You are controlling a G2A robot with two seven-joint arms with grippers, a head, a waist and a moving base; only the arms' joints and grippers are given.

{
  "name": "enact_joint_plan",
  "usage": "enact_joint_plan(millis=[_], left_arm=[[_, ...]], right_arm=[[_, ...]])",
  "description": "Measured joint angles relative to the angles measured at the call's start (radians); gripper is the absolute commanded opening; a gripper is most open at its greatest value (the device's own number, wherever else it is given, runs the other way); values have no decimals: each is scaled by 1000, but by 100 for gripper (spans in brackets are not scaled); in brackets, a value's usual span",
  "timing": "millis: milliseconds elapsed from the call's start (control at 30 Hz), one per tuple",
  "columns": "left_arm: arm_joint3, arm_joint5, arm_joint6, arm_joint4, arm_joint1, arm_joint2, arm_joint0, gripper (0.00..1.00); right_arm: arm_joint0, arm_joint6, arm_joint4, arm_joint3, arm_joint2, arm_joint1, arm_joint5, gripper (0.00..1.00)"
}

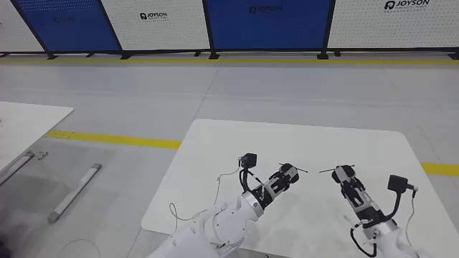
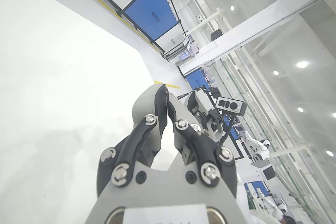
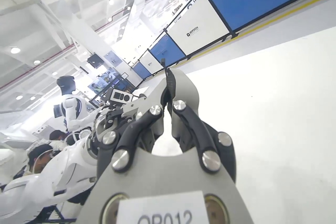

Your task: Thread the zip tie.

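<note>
Over the near middle of the white table [image 1: 301,140], my left gripper [image 1: 290,173] is shut, and a thin black strip of zip tie [image 1: 300,168] sticks out of it toward the right arm. In its own wrist view the left gripper [image 2: 166,92] has its pads pressed together. My right gripper [image 1: 343,172] is shut on a black zip tie [image 1: 326,170] that points toward the left arm. In the right wrist view the zip tie's small square end [image 3: 163,62] pokes past that gripper's [image 3: 168,77] tips. The two black ends face each other across a small gap.
Blue and white partition panels [image 1: 269,11] stand behind a yellow floor line [image 1: 115,140]. Another white table's corner [image 1: 29,125] is at the far left. Each wrist view also shows the opposite arm's gripper [image 2: 203,109] [image 3: 118,114] close by.
</note>
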Motion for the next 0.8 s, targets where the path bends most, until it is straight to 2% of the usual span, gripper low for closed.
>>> enact_joint_plan(millis=[300,400,567,800], left_arm=[[0,0,0,0,0,0,0,0],[0,0,0,0,0,0,0,0],[0,0,0,0,0,0,0,0],[0,0,0,0,0,0,0,0]], right_arm=[[0,-16,-12,-3,-3,-2,0,0],[3,-59,-17,6,-23,-10,0,0],[45,-80,-50,58,-83,-26,24,0],[49,-83,-53,61,-86,-28,28,0]])
